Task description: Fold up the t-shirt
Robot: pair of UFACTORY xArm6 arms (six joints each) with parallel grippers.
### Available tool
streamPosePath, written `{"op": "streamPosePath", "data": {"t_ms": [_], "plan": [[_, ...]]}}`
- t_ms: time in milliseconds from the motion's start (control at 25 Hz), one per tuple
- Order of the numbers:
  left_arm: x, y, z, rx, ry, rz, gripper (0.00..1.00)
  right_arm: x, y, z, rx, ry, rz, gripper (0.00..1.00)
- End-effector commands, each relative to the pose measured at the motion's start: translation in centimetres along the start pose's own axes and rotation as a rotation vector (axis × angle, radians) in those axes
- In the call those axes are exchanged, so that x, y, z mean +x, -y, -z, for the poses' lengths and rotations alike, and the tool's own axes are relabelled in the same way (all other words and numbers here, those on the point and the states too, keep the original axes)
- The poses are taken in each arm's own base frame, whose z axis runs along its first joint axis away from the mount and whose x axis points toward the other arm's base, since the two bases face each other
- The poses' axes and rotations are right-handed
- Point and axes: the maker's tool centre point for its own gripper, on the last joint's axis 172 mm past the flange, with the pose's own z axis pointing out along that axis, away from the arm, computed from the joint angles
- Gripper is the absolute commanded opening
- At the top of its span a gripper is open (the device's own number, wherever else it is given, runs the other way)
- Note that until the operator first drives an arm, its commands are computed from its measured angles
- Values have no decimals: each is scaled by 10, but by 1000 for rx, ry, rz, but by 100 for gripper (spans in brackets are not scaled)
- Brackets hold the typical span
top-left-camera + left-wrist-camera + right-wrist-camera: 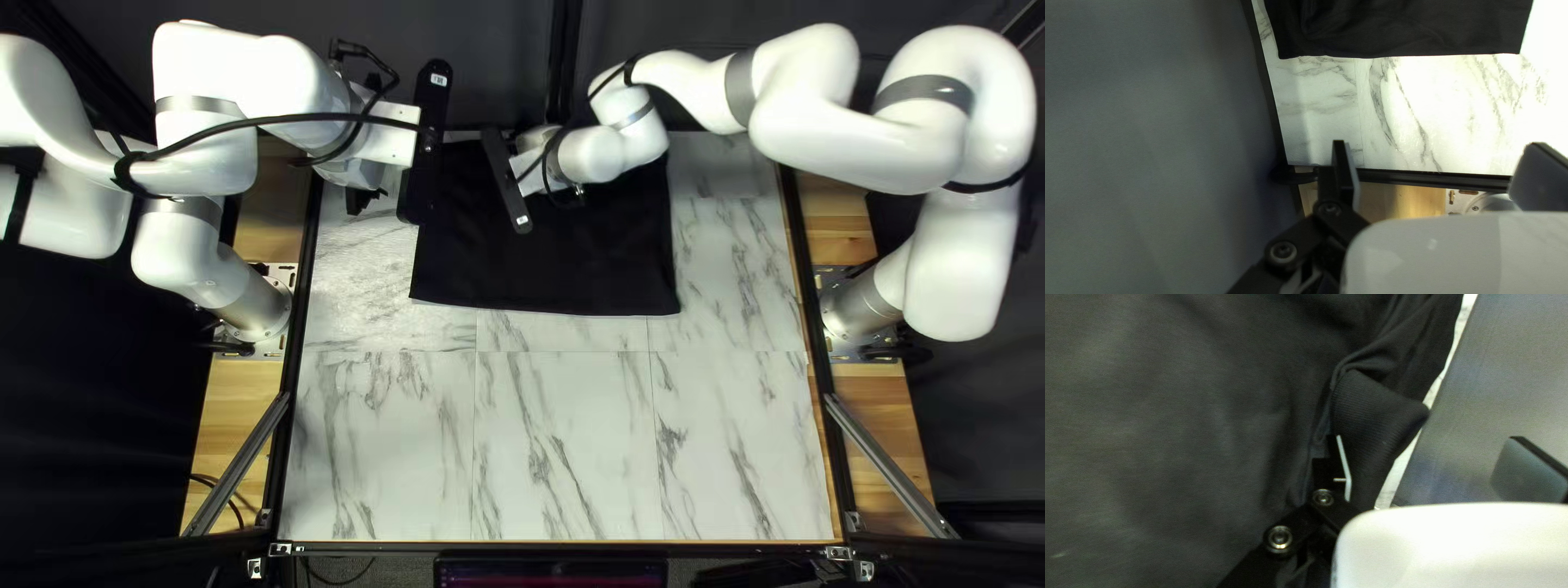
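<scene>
On my feed, the black t-shirt [599, 261] lies at the far side of the marbled table [566, 436], near the middle, its near edge running fairly straight across. I've got my left gripper [363, 199] beside the shirt, toward the table's far left corner; its wrist view shows the jaws wide apart, holding nothing. My right gripper [568, 197] is over the cloth near the far edge, also open. Its wrist view shows me a turned, ribbed band [1374, 414] of the shirt just ahead, ungripped
</scene>
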Motion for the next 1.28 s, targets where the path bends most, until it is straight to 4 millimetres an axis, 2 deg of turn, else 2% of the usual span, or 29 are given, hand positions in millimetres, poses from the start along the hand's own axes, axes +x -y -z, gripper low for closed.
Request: {"op": "streamPosePath", "data": {"t_ms": [40,200,280,440,520,640,720,800,920,1040,1160,1280], "plan": [[0,0,0,0,0,0,100,2,-9,18,-29,-13,-7,100],[0,0,0,0,0,0,100,14,3,36,-51,-15,-4,100],[0,0,0,0,0,0,100,22,17,48,-65,-15,-1,100],[0,0,0,0,0,0,100,23,35,62,-83,-6,-1,100],[0,0,0,0,0,0,100,19,39,62,-81,-2,-1,100],[0,0,0,0,0,0,100,15,46,47,-63,7,5,100],[0,0,0,0,0,0,100,19,47,43,-56,4,7,100],[0,0,0,0,0,0,100,24,46,43,-53,-3,9,100],[0,0,0,0,0,0,100,24,33,39,-67,-4,4,100],[0,0,0,0,0,0,100,14,14,24,-82,3,-5,100],[0,0,0,0,0,0,100,8,5,9,-94,12,3,100],[0,0,0,0,0,0,100,4,-2,2,-113,16,12,100]]}}
